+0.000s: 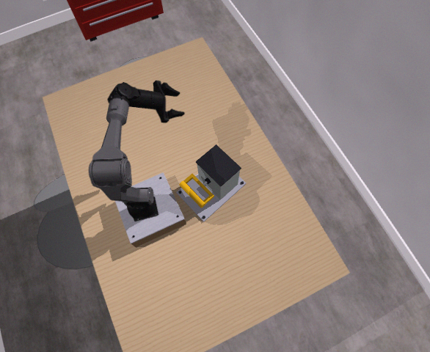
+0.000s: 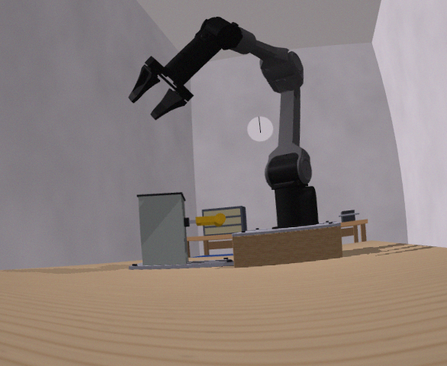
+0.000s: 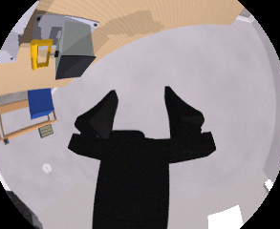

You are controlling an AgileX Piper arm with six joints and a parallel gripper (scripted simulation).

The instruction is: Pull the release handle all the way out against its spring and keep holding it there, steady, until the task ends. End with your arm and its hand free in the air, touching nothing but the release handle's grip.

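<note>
The red drawer cabinet [image 1: 117,15] was chopped off by the top view's upper edge. From the exterior view, the release handle [image 2: 210,219] was only seen edge-on, and its rod showed briefly between the grey housing [image 2: 161,228] and the yellow grip.

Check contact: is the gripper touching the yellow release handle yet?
Apart. In the exterior view the open gripper hangs high in the air, well above the yellow release handle beside the grey housing.
</note>
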